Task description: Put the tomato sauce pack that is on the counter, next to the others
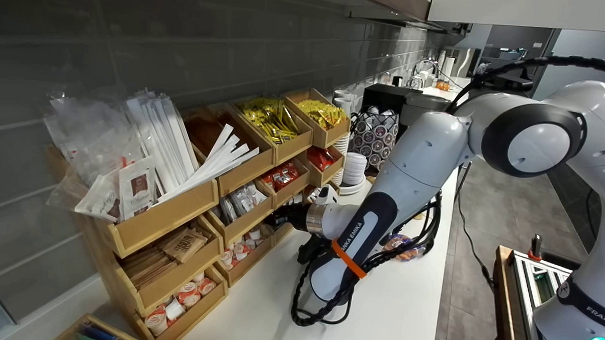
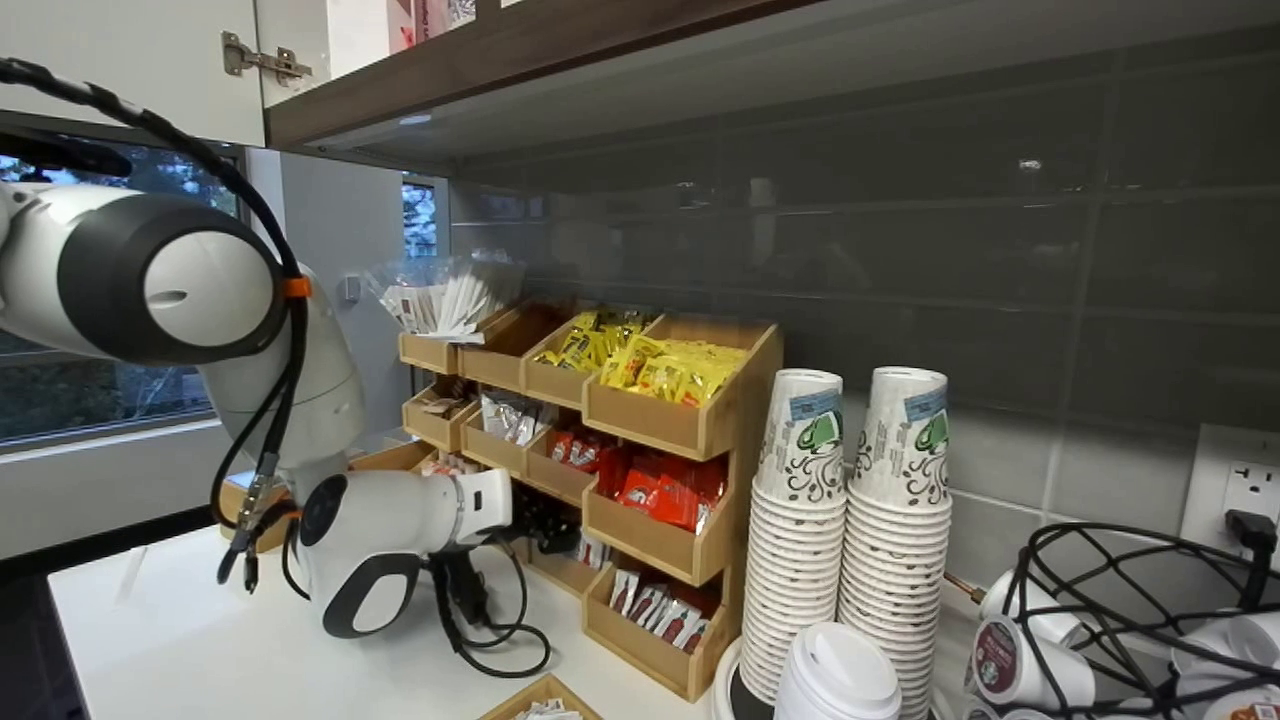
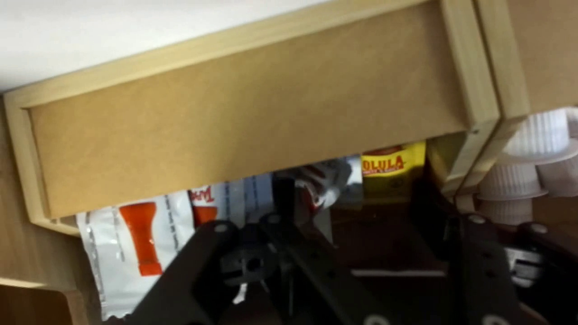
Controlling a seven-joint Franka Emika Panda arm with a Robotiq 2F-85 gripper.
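Observation:
My gripper [image 3: 356, 198] is open, its dark fingers reaching over the front board of a lower wooden compartment [image 3: 244, 117]. In the exterior views it is partly hidden at the organizer [image 1: 275, 217] [image 2: 550, 530]. White sachets with red print [image 3: 142, 243] stand at the left of this compartment. A crumpled silver-and-red sachet [image 3: 325, 180] is close beside the left finger; I cannot tell whether they touch. I cannot make out a single tomato sauce pack on the white counter [image 1: 278, 295]. Red-and-white sachets [image 1: 282, 175] [image 2: 670, 490] fill compartments higher up.
A yellow packet [image 3: 393, 167] stands at the front of the compartment between the fingers. Creamer cups [image 3: 533, 149] fill the neighbouring compartment. Cup stacks [image 2: 800, 520] stand beside the organizer. A purple-patterned bag [image 1: 403, 246] lies on the counter behind the arm.

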